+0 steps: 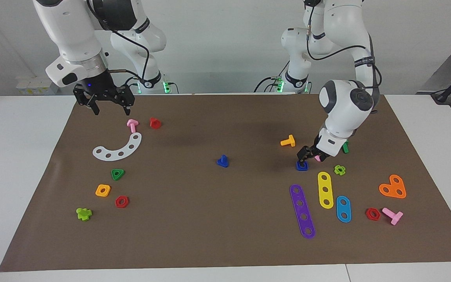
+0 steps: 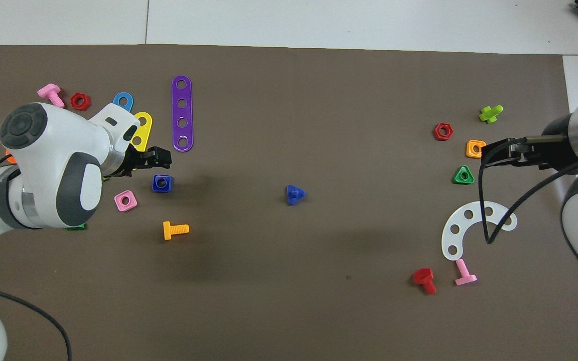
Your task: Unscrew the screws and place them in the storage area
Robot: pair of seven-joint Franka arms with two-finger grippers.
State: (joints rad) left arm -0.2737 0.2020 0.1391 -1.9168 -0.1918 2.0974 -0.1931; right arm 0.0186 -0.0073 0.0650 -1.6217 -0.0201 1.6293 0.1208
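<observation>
— Hands first: how is the left hand (image 1: 309, 155) standing?

— It is hanging low over the blue nut (image 1: 302, 165), its fingers spread apart and holding nothing. In the facing view the nut is lying flat on the mat (image 1: 225, 235) just below the fingertips, apart from them; I cannot tell more about the gap than that.

— And where is the nut lying?

— Toward the left arm's end of the table, among loose parts. It is sitting beside a pink nut (image 2: 125, 200), with the purple strip (image 1: 302, 211) and yellow strip (image 1: 325, 189) lying farther from the robots than it, and an orange bolt (image 1: 287, 141) lying nearer to them.

— What about the blue bolt (image 1: 222, 161)?

— It is resting alone near the middle of the mat, well apart from the nut and from both hands, head down with its stem pointing up.

— Is the right hand (image 1: 110, 110) doing anything?

— It is waiting, raised over the mat's edge at the right arm's end, its fingers spread wide and gripping nothing. A pink bolt (image 1: 132, 125), a red bolt (image 1: 155, 123) and a white curved strip (image 1: 118, 149) are lying on the mat near it.
</observation>
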